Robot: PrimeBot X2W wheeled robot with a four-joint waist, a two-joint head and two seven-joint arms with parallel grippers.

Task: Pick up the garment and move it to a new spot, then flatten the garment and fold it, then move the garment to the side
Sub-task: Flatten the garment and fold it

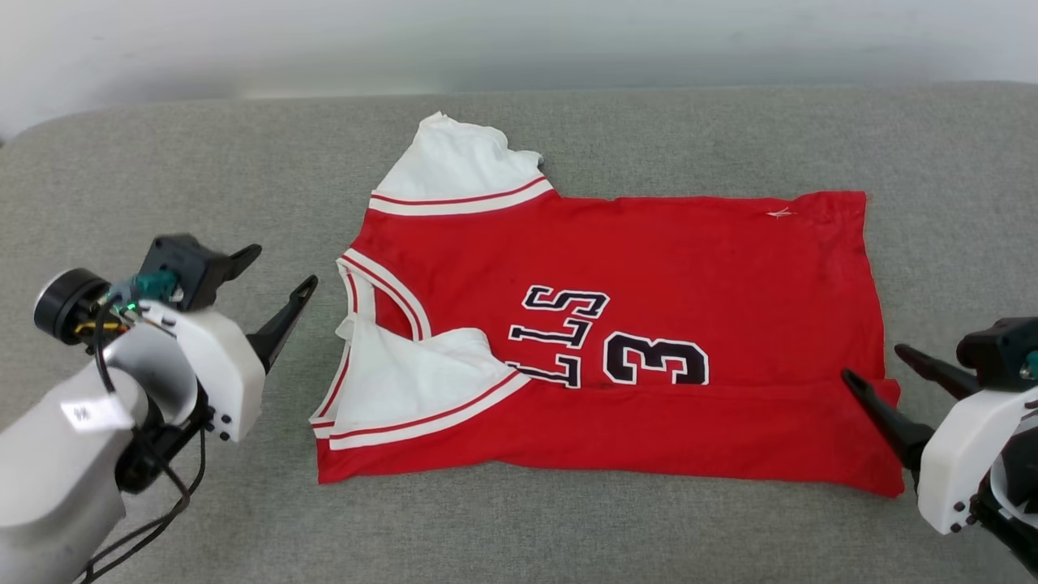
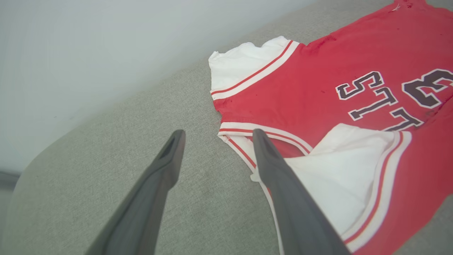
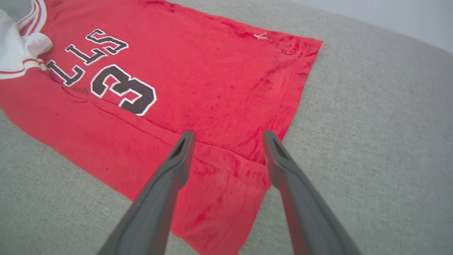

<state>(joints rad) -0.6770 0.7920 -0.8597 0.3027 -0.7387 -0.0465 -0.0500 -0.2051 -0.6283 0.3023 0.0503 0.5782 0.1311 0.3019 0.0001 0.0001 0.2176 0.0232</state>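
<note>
– On the grey upholstered surface [image 1: 203,162], where is the shirt?

– Across its middle. The red jersey T-shirt with white short sleeves, striped trim and black lettering with a 3 [image 1: 689,268] lies sideways, and its long edge nearest the robot is folded over the front. The near sleeve [image 1: 405,373] is tucked onto the chest and covers part of the letters. The far sleeve [image 1: 454,162] sticks out past the shirt's far edge, rumpled.

– And the hands?

– Both are spread wide and empty. The left hand [image 1: 276,274] sits just off the shirt's collar end, clear of the cloth. The right hand [image 1: 874,362] is over the shirt's near hem corner; I cannot tell if it touches.

– What could spoil it from here?

– My guess is layers. The hem corner is doubled, so a shallow pinch may take only the top sheet and pull the fold open. The loose far sleeve could get trapped and leave a lump in the next fold. Uneven pulls from the two ends would skew the shirt, since the rough upholstery likely grips thin jersey.
</note>
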